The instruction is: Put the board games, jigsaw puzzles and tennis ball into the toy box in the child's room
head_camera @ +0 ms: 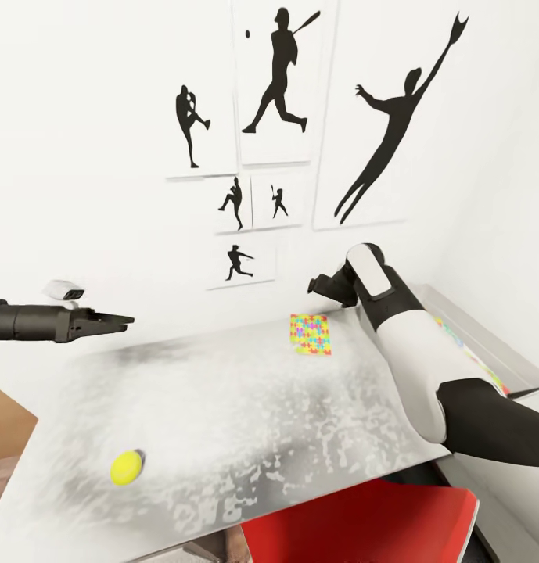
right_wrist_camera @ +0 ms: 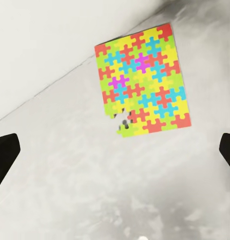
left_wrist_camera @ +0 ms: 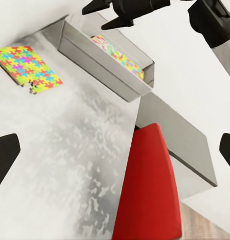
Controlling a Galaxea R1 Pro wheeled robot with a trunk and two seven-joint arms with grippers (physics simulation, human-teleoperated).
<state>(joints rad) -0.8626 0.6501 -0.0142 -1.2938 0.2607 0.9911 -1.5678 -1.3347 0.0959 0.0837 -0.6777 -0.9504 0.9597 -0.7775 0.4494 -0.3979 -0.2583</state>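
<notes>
A jigsaw puzzle (head_camera: 310, 335) lies flat on the table (head_camera: 222, 407) near the wall, beside the toy box (head_camera: 488, 344); the tennis ball (head_camera: 127, 467) rests well apart from it. The right gripper (head_camera: 320, 285) hovers above the puzzle, fingers spread; the left gripper (head_camera: 116, 320) is spread too, empty

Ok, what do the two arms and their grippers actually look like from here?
The right arm has glossy white rounded shells with a black upper arm and black wrist, ending in a black gripper. The left arm is a dark grey-black cylinder with a black, pointed-fingered gripper. No cables or markings are visible.
</notes>
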